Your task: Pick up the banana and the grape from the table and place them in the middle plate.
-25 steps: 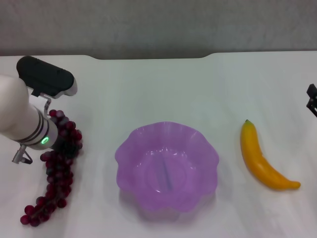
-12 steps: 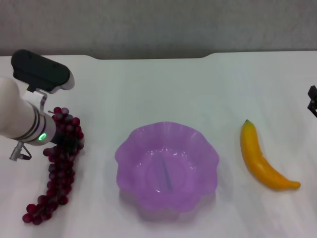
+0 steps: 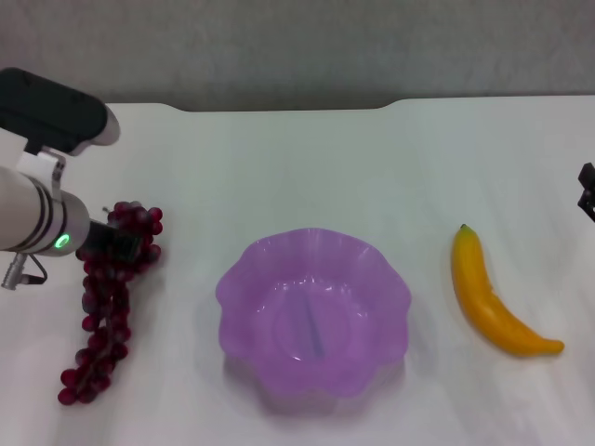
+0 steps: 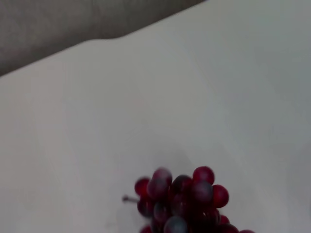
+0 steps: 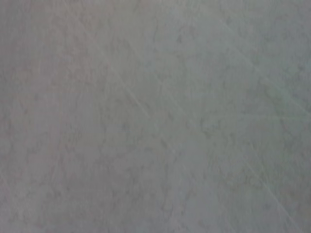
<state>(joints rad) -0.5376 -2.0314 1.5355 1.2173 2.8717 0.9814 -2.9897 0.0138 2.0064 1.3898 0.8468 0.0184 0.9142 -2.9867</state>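
Purple translucent plastic nearest: middle plate (image 3: 316, 233) with wavy rim, sitting empty at the centre of the white surface (image 3: 307, 158). To its left, just beside but not touching, grape (image 3: 104, 316) strung out as a long dark red bunch, near end trailing low on the surface, far end bunched up around the left end effector (image 3: 113, 243). Seems pinched on the top of the bunch, dark tips buried among the berries; judged a hold rather than a hover. In the left wrist view, only the upper cluster of grape (image 4: 182, 199) against bare white, with a short stalk poking out sideways. To the plate's right, well apart from it, banana (image 3: 483, 297) lying flat, dark-green tip pointing away, untouched. Step in hand, by judgement: lifting the bunch and carrying it to the plate. To do it well: raise straight up until the trailing end hangs free of the surface, then travel rightward high enough to clear the scalloped rim; keep the motion slow to limit swinging; lower the tail into the hollow first, then release over the middle, not over the rim. Risk: grip on loose berries rather than stalk, so possible slipping. Farther off, at the right edge, a sliver of the right end effector (image 3: 586, 190), parked; cannot tell whether spread or pressed together. Right wrist view: only blank grey.
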